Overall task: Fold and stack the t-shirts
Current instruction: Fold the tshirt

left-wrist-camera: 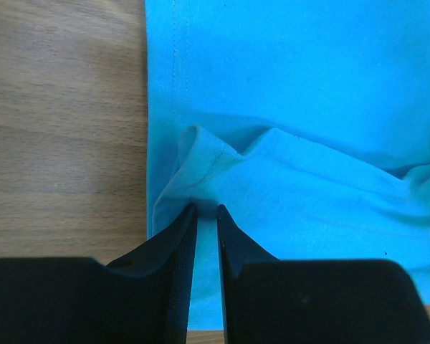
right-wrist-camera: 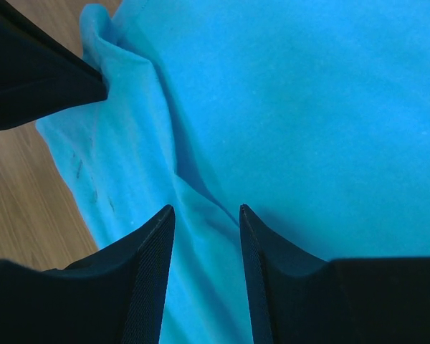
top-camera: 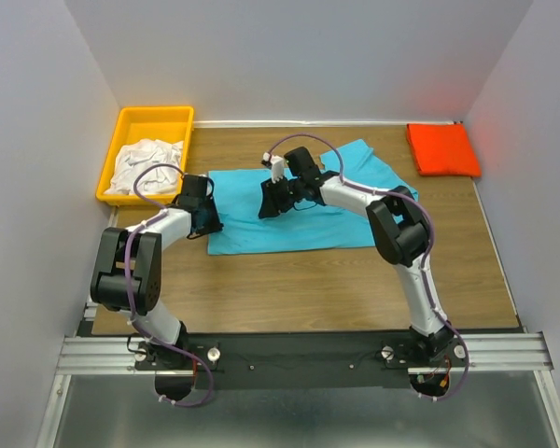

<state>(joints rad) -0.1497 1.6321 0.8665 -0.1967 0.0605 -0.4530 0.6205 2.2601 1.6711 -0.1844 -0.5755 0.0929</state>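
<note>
The turquoise-blue t-shirt (top-camera: pixel 303 219) lies spread on the wooden table, partly folded. My left gripper (top-camera: pixel 208 222) is at the shirt's left edge. In the left wrist view the gripper (left-wrist-camera: pixel 206 208) is shut on a raised pinch of the turquoise cloth (left-wrist-camera: pixel 287 86). My right gripper (top-camera: pixel 269 203) is over the shirt's left-middle part. In the right wrist view it (right-wrist-camera: pixel 206 209) is open, with a cloth ridge (right-wrist-camera: pixel 193 186) between the fingers. The orange-red t-shirt (top-camera: pixel 442 149) lies folded at the back right. White t-shirts (top-camera: pixel 146 165) lie crumpled in the bin.
A yellow plastic bin (top-camera: pixel 154 119) stands at the back left corner. White walls close in the table on the left, back and right. Bare wood (top-camera: pixel 308 289) shows in front of the shirt. A finger of the left gripper (right-wrist-camera: pixel 36 72) shows in the right wrist view.
</note>
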